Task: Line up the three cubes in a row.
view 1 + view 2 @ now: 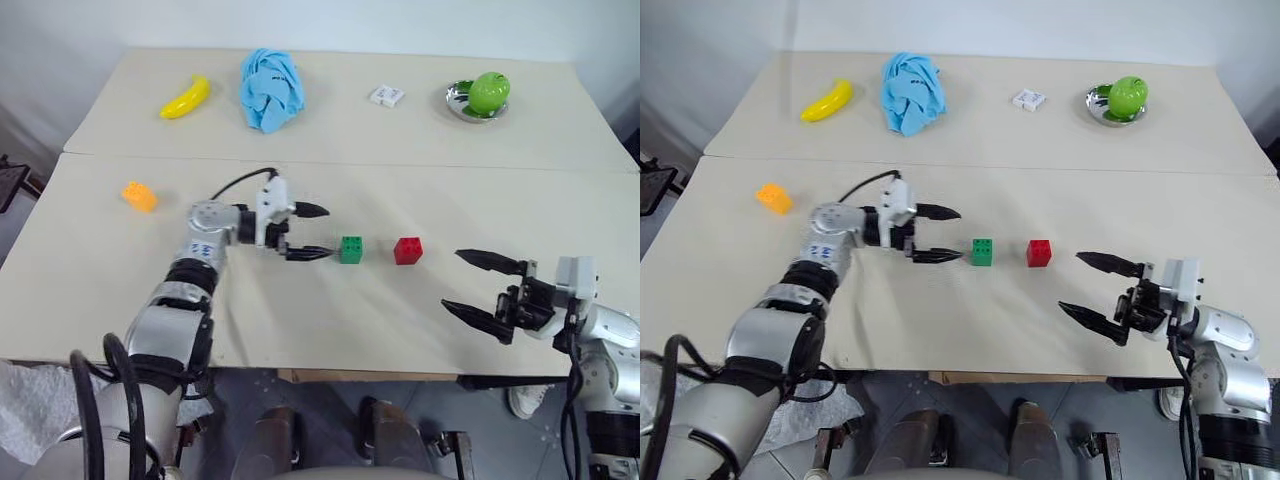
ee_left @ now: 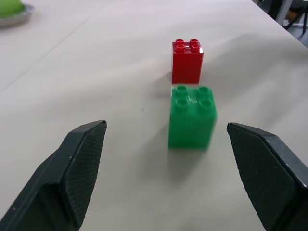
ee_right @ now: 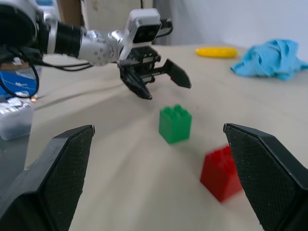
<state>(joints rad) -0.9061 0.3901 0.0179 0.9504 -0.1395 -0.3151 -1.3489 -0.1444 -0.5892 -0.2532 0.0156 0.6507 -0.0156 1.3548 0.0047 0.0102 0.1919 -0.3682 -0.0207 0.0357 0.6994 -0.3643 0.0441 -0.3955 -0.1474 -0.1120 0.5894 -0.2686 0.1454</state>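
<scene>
- Right gripper (image 1: 482, 285) is hovering with jaws spread wide, holding nothing.
- Left gripper (image 1: 318, 231) is standing open; green cube (image 1: 351, 249) is sitting just past its fingertips, red cube (image 1: 407, 250) beyond.
- Orange cube (image 1: 139, 196) is lying well behind it on the counter (image 1: 420, 330).
</scene>
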